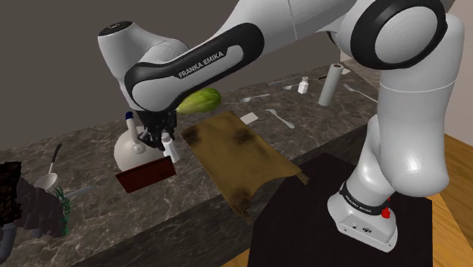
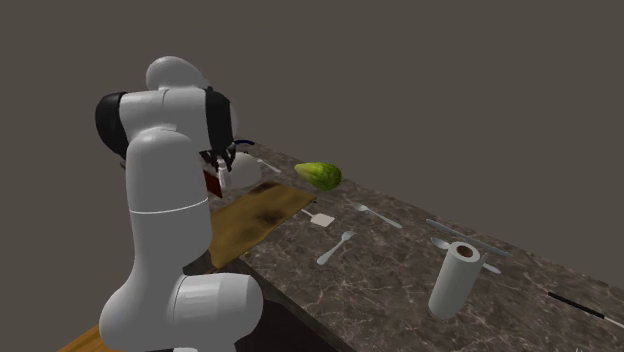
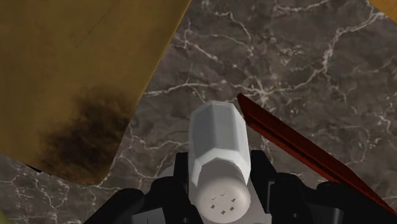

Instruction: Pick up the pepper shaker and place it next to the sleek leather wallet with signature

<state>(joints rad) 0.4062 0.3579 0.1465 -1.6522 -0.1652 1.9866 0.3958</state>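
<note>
Gripper: the gripper pinches the pepper shaker between its two black fingers, gripping just below the perforated cap.
Shaker position: the shaker is white and faceted and is carried upright, base pointing down at the tabletop. In the shoulder view it hangs low over the stone; whether the base touches cannot be told.
Wallet: the dark red wallet stands on its edge on the tabletop, just beside the shaker, with its near edge running close past the gripper.
Neighbours: a brown cutting board lies on the shaker's other side. A white kettle stands behind the wallet.
Step in hand: judged as the placing stage. The pick-up is done and the shaker is already over the bare strip between wallet and board.
Next move: a straight, slow descent until the base sits flat, then spreading the fingers and withdrawing upward.
Caution: the strip is narrow, and any sideways drift could land the base on the wallet's edge and tip the shaker.
</note>
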